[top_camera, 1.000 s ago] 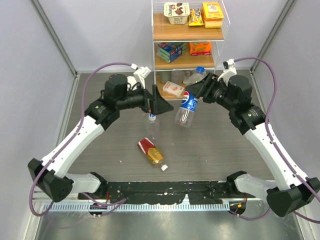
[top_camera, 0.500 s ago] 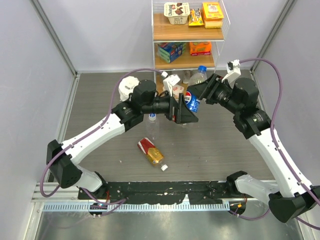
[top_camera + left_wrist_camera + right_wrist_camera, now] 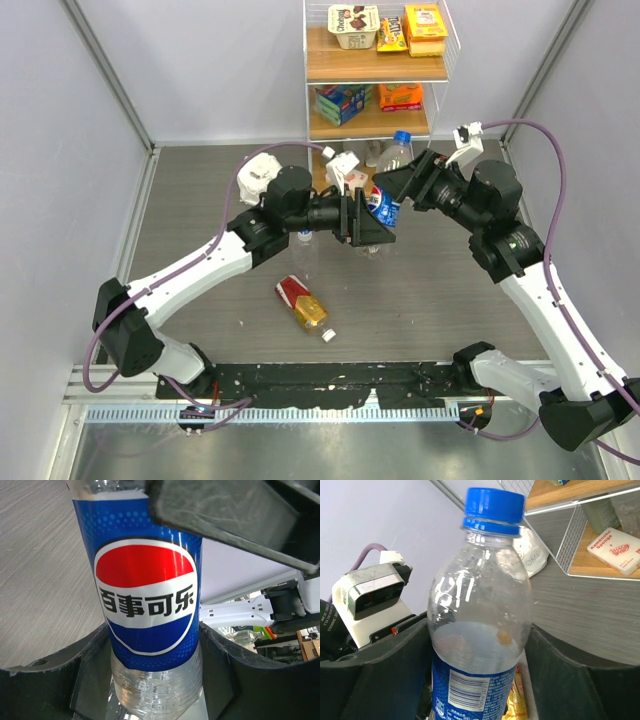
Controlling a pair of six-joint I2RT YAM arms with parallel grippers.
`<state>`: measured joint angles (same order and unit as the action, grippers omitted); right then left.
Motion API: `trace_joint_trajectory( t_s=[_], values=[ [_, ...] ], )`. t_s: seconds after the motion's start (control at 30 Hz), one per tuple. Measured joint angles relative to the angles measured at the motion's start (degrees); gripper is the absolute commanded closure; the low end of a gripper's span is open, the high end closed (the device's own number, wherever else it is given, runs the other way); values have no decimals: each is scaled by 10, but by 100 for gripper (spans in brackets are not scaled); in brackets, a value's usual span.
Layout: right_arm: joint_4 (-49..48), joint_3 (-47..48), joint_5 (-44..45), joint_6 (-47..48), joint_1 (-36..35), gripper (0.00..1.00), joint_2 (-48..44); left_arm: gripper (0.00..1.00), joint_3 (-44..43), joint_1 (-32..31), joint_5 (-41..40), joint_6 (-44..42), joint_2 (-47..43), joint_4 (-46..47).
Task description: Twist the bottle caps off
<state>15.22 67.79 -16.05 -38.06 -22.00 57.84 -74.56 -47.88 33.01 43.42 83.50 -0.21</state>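
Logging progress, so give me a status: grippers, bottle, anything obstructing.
Right gripper opening around clear plastic blue-labelled bottle. Left gripper straddles its label, grip unclear. Blue ribbed cap on, nothing blocking it.

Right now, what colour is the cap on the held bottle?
The cap is blue, clearest in the right wrist view.

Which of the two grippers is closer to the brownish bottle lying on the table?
Left. The left gripper, closed around the blue-label bottle, sits beyond and right of the amber bottle; the right gripper is opening around the same bottle farther back.
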Motion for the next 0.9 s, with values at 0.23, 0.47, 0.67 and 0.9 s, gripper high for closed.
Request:
trace_joint_trajectory(
  t_s=[0.23, 0.47, 0.67, 0.9],
  values=[
    [-5, -7, -22, 1, 0, 4, -2, 54, 22, -1, -24, -12, -13, -9],
    [-4, -5, -23, 7, 0, 4, -2, 55, 42, -1, -75, -51, -48, -80],
    [-2, 23, -33, 9, 0, 4, 32, 53, 87, -1, -113, -79, -98, -143],
    [3, 51, -49, 8, -5, 6, 85, 53, 124, -3, -124, -84, -152, -183]
  ],
)
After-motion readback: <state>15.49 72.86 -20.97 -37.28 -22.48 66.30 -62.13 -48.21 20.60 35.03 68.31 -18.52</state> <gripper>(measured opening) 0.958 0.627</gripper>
